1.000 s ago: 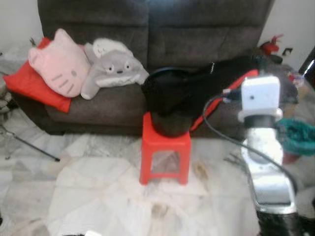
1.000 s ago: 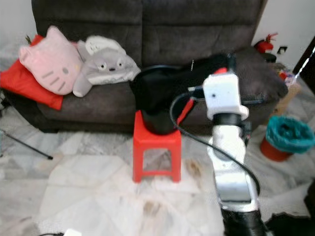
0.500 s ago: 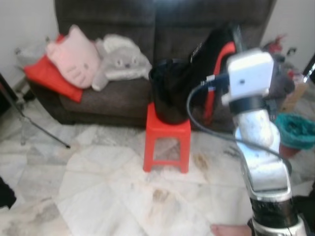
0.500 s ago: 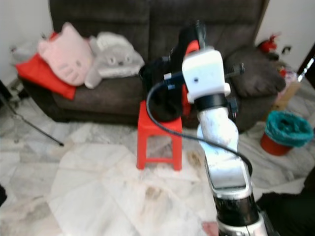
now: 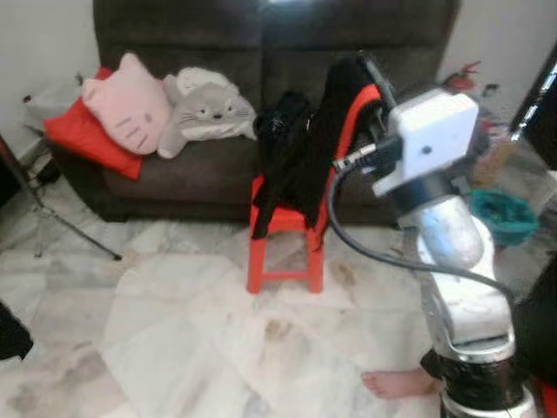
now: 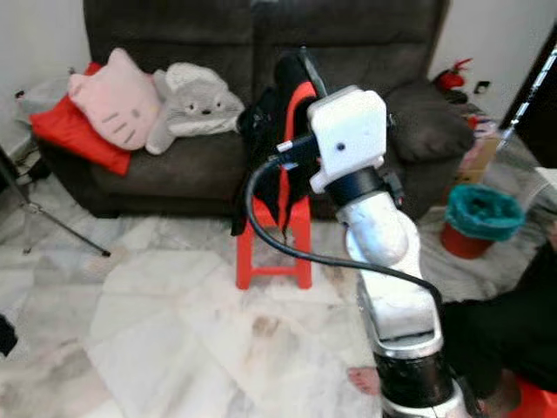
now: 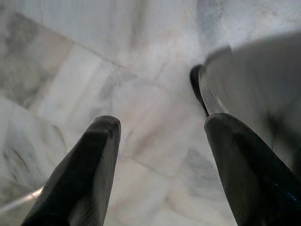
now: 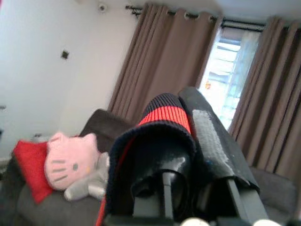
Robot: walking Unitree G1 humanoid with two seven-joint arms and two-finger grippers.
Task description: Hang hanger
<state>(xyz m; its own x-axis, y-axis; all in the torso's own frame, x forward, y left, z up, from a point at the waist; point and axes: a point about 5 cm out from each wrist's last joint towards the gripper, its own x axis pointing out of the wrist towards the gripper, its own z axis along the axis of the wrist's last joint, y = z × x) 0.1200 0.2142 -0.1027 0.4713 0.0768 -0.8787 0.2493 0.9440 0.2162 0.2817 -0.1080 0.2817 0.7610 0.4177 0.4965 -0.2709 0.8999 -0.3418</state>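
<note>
I have the black garment with the red stripe (image 5: 306, 152) hanging from my right gripper (image 8: 188, 176), lifted over the red stool (image 5: 283, 231) that stands in front of the dark sofa (image 5: 261, 52). The cloth runs long and nearly vertical: its top sits at the gripper, its tail trails down and to the left onto the stool seat. In the right wrist view the ribbed collar drapes over the left finger only, and the fingers (image 8: 207, 141) look closed on it. I cannot make out the hanger itself under the fabric, nor any rail to hang it on.

My right arm is raised, forearm upright, wrist camera block (image 5: 426, 144) turned towards the sofa. It is the arm doing the work. My left gripper (image 7: 155, 155) hangs low, pointed at the marble floor (image 7: 94, 56), fingers spread wide with nothing between them.

A person's bare foot (image 5: 396, 383) rests on the floor close to my right side, so I judge any swing or step that way needs care.
</note>
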